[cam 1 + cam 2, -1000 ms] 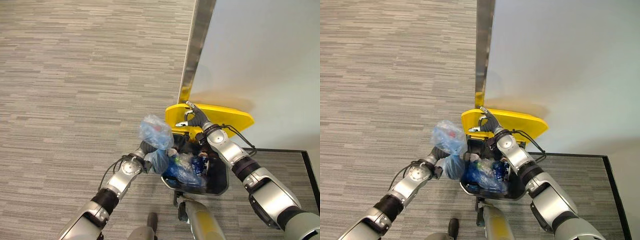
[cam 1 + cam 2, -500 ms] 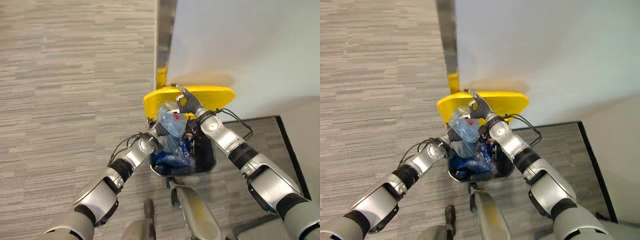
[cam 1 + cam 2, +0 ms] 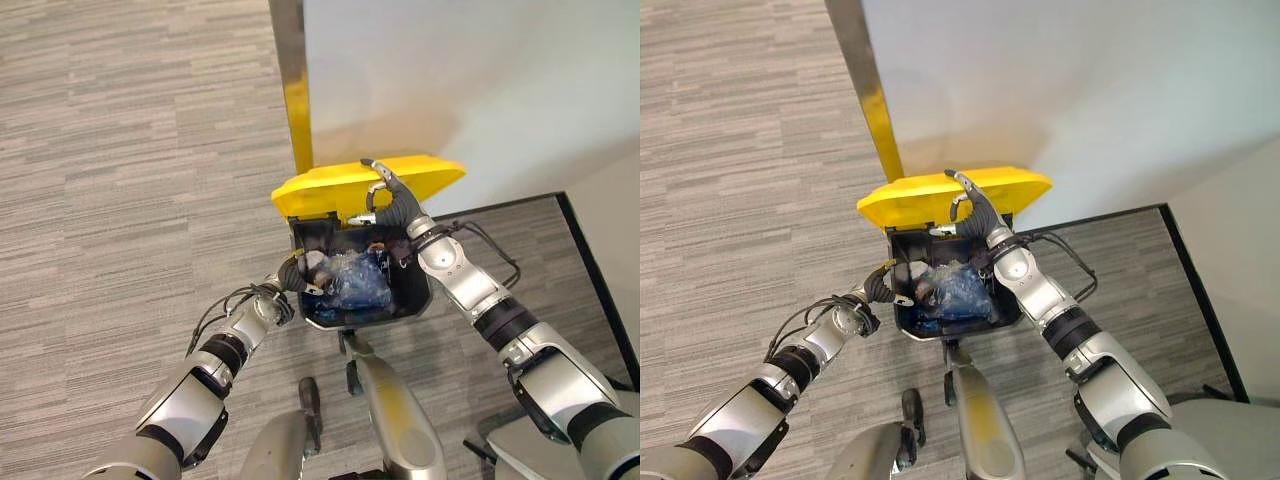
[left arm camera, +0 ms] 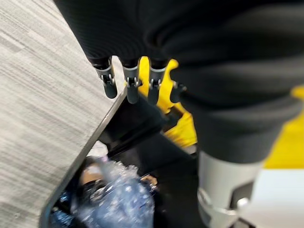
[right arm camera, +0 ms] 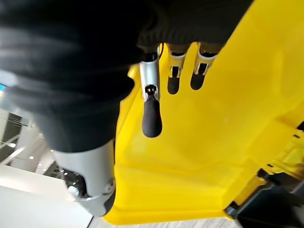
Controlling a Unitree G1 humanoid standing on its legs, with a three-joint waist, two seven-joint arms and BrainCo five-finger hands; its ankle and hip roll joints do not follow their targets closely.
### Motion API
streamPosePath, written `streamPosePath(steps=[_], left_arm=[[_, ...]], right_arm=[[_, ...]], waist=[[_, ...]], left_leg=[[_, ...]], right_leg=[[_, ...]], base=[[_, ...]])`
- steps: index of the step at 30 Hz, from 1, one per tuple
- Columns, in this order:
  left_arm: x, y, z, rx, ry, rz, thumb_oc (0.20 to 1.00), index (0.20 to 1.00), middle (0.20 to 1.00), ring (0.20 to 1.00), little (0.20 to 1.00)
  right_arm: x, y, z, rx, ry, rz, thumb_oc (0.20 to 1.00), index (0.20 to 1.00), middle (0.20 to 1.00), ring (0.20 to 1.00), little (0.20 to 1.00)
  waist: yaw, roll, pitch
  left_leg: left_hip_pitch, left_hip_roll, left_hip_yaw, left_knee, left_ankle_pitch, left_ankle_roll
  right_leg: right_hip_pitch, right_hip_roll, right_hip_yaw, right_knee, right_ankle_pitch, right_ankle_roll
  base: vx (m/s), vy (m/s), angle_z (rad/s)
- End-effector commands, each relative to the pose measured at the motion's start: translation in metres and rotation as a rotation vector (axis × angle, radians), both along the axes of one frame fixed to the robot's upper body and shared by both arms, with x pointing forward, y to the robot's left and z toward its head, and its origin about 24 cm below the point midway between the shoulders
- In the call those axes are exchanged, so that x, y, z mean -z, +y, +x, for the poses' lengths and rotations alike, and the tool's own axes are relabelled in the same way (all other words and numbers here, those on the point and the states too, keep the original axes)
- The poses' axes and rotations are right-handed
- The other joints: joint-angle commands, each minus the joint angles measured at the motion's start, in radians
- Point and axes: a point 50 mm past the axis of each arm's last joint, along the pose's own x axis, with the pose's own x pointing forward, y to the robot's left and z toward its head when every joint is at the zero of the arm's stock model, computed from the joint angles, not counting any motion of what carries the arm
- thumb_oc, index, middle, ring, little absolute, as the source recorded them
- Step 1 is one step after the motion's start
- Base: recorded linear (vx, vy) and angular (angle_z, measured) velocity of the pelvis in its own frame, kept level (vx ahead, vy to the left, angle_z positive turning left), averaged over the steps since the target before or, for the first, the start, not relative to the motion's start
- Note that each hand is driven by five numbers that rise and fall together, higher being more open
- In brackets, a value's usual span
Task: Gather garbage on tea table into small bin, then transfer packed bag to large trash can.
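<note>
Against the wall, right hand [image 3: 388, 203], fingers straight, props the yellow lid [image 3: 330, 185] of the black bin [image 3: 415, 290] up. Left hand [image 3: 883, 283], fingers relaxed, sits at bin's rim; blue bag [image 3: 360, 280] lies inside.

Large trash can [image 3: 415, 290]: centre frame, on the floor [image 3: 130, 150], against the wall [image 3: 470, 70] above it. Lid [image 3: 330, 185]: raised, along the can's upper edge. Packed bag [image 3: 355, 280]: inside the can. Post [image 3: 292, 80]: upper centre, behind the lid.

Silver-grey arms with black joint bands, dark ribbed wrist covers, and silver, dark-tipped fingers [image 5: 151, 114].
</note>
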Motion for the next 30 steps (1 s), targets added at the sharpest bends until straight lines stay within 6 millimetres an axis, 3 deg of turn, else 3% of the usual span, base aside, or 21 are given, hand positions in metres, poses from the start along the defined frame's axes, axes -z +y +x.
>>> streamPosePath(steps=[1, 2, 3, 7, 9, 10, 11, 13, 16, 18, 19, 20, 24, 30], left_arm=[[0.011, 0.028, -0.017, -0.077, 0.007, -0.053, 1.0, 1.0, 1.0, 1.0, 1.0], [0.02, 0.047, -0.03, -0.14, 0.032, -0.075, 1.0, 1.0, 1.0, 1.0, 1.0], [0.02, 0.047, -0.031, -0.14, 0.033, -0.074, 1.0, 1.0, 1.0, 1.0, 1.0], [0.039, 0.097, -0.067, -0.306, 0.102, -0.089, 1.0, 1.0, 1.0, 1.0, 1.0], [0.044, 0.106, -0.077, -0.34, 0.12, -0.097, 1.0, 1.0, 1.0, 1.0, 1.0], [0.058, 0.129, -0.111, -0.458, 0.175, -0.119, 1.0, 1.0, 1.0, 1.0, 1.0], [0.062, 0.134, -0.12, -0.488, 0.191, -0.125, 1.0, 1.0, 1.0, 1.0, 1.0], [0.067, 0.135, -0.128, -0.504, 0.207, -0.146, 1.0, 1.0, 1.0, 1.0, 1.0], [0.076, 0.135, -0.142, -0.532, 0.25, -0.161, 1.0, 1.0, 1.0, 1.0, 1.0], [0.078, 0.137, -0.146, -0.536, 0.267, -0.153, 1.0, 1.0, 1.0, 1.0, 1.0], [0.08, 0.138, -0.15, -0.546, 0.28, -0.152, 1.0, 1.0, 1.0, 1.0, 1.0], [0.082, 0.137, -0.15, -0.55, 0.286, -0.153, 1.0, 1.0, 1.0, 1.0, 1.0], [0.089, 0.135, -0.155, -0.567, 0.318, -0.183, 1.0, 1.0, 1.0, 1.0, 1.0], [0.103, 0.133, -0.169, -0.603, 0.387, -0.217, 1.0, 1.0, 1.0, 1.0, 1.0]], right_arm=[[0.03, -0.022, -0.004, 0.07, 0.095, -0.055, 1.0, 1.0, 1.0, 1.0, 1.0], [0.039, -0.03, -0.012, 0.085, 0.117, -0.038, 1.0, 1.0, 1.0, 1.0, 1.0], [0.039, -0.03, -0.013, 0.085, 0.118, -0.038, 1.0, 1.0, 1.0, 1.0, 1.0], [0.062, -0.053, -0.031, 0.141, 0.179, -0.012, 1.0, 1.0, 1.0, 1.0, 1.0], [0.067, -0.058, -0.037, 0.15, 0.192, -0.006, 1.0, 1.0, 1.0, 1.0, 1.0], [0.087, -0.078, -0.054, 0.203, 0.258, -0.031, 1.0, 1.0, 1.0, 1.0, 1.0], [0.096, -0.082, -0.06, 0.213, 0.29, -0.04, 1.0, 1.0, 1.0, 1.0, 1.0], [0.101, -0.085, -0.065, 0.22, 0.311, -0.047, 1.0, 1.0, 1.0, 1.0, 1.0], [0.132, -0.101, -0.087, 0.28, 0.421, -0.072, 1.0, 1.0, 1.0, 1.0, 1.0], [0.149, -0.106, -0.098, 0.319, 0.488, -0.063, 1.0, 1.0, 1.0, 1.0, 1.0], [0.157, -0.11, -0.104, 0.341, 0.522, -0.056, 1.0, 1.0, 1.0, 1.0, 1.0], [0.163, -0.112, -0.107, 0.356, 0.544, -0.056, 1.0, 1.0, 1.0, 1.0, 1.0], [0.181, -0.115, -0.12, 0.394, 0.631, -0.049, 1.0, 1.0, 1.0, 1.0, 1.0], [0.198, -0.133, -0.138, 0.455, 0.726, -0.081, 1.0, 1.0, 1.0, 1.0, 1.0]], waist=[[0.024, -0.014, -0.054], [0.037, -0.024, -0.059], [0.038, -0.025, -0.059], [0.066, -0.042, -0.059], [0.068, -0.054, -0.065], [0.083, -0.047, -0.07], [0.08, -0.051, -0.069], [0.085, -0.046, -0.067], [0.103, -0.001, -0.075], [0.12, 0.018, -0.1], [0.124, 0.022, -0.111], [0.131, 0.016, -0.12], [0.13, -0.003, -0.175], [0.12, 0.004, -0.23]], left_leg=[[0.124, -0.027, -0.002, 0.045, -0.206, -0.01], [0.134, -0.033, 0.002, 0.054, -0.211, -0.005], [0.135, -0.033, 0.002, 0.054, -0.211, -0.005], [0.142, -0.047, 0.017, 0.088, -0.21, 0.004], [0.142, -0.06, 0.019, 0.084, -0.198, 0.009], [0.155, -0.056, 0.038, 0.071, -0.18, 0.017], [0.156, -0.061, 0.042, 0.06, -0.159, 0.023], [0.154, -0.055, 0.042, 0.048, -0.136, 0.024], [0.104, -0.014, 0.039, 0.004, -0.06, 0.033], [0.084, 0.011, 0.032, -0.037, -0.027, 0.027], [0.077, 0.022, 0.042, -0.049, -0.017, 0.022], [0.07, 0.025, 0.044, -0.054, -0.009, 0.014], [0.064, 0.036, 0.05, -0.118, 0.035, -0.005], [0.109, 0.048, 0.044, -0.175, 0.054, -0.027]], right_leg=[[-0.064, -0.076, -0.052, -0.102, 0.161, 0.122], [-0.039, -0.083, -0.056, -0.117, 0.171, 0.129], [-0.037, -0.082, -0.056, -0.118, 0.172, 0.13], [0.009, -0.099, -0.087, -0.151, 0.201, 0.153], [0.015, -0.111, -0.096, -0.157, 0.204, 0.157], [0.028, -0.124, -0.137, -0.131, 0.202, 0.175], [0.02, -0.136, -0.144, -0.098, 0.23, 0.187], [0.021, -0.136, -0.15, -0.06, 0.213, 0.191], [0.047, -0.119, -0.08, 0.184, 0.052, 0.13], [0.081, -0.111, -0.045, 0.261, -0.041, 0.105], [0.111, -0.118, -0.036, 0.275, -0.057, 0.097], [0.154, -0.119, -0.027, 0.241, -0.066, 0.093], [0.236, -0.041, 0.001, 0.067, -0.107, 0.082], [0.337, -0.019, 0.015, -0.09, -0.093, 0.065]], base=[[-0.06, -0.001, 0.03], [-0.06, -0.001, 0.01], [-0.09, 0.012, -0.03], [-0.09, 0.034, -0.02], [-0.1, 0.059, -0.02], [-0.13, 0.076, -0.07], [-0.18, 0.099, -0.17], [-0.17, 0.043, -0.45], [-0.28, 0.04, -0.16], [-0.12, -0.024, -0.01], [-0.05, -0.084, -0.06], [0.0, -0.115, -0.18], [0.06, -0.135, -0.16], [0.1, -0.077, -0.12]])
